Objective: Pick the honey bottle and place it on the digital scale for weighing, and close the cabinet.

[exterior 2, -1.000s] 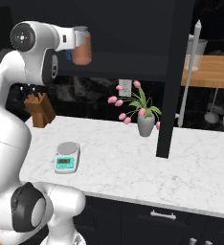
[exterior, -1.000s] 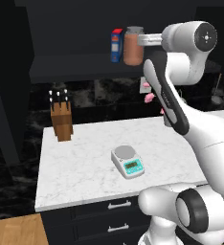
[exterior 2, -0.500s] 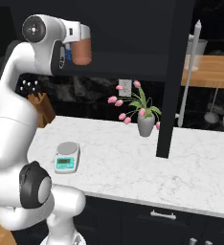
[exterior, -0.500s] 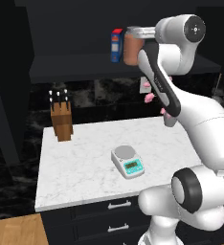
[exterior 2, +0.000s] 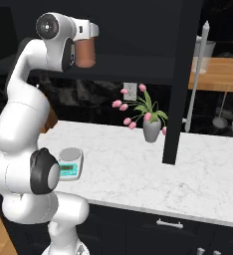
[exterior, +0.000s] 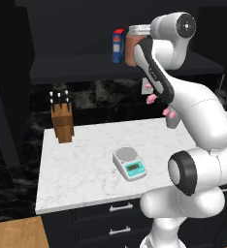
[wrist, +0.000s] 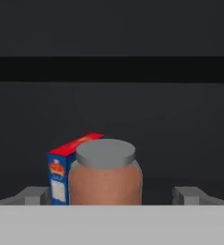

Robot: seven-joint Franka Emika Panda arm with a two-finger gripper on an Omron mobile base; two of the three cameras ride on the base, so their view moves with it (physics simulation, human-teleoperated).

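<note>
The cabinet [exterior: 110,29] is a broad black mass whose inside is so dark that its back wall and shelf edges can hardly be told apart; its top is cut off by the frame in both base views. One door [exterior 2: 180,79] stands open edge-on as a tall black slab in the right base view, hiding part of the wall behind it. Below, the tabletop [exterior: 86,160] is a white marbled slab with faint grey veins, its right part covered by the smooth white arm in the left base view.

A wooden knife block [exterior: 62,123], brown and boxy with dark handles on top, stands near the back left of the tabletop; in the right base view the arm hides nearly all of it. A grey vase of pink tulips [exterior 2: 151,127] stands further right.

The honey bottle [wrist: 105,179] stands upright on the cabinet shelf, a reddish-brown matte cylinder under a flat round grey lid; its base is cut off in the hand view. A slim blue carton [wrist: 60,174] with a red top is just beside it, partly hidden behind it.

The digital scale [exterior: 130,163] lies flat on the tabletop, white, with a round grey plate and teal panel, nothing on it.

The tool [wrist: 112,194] is spread wide, its fingertips [wrist: 35,195] on either side of the bottle with clear gaps, not touching it.
</note>
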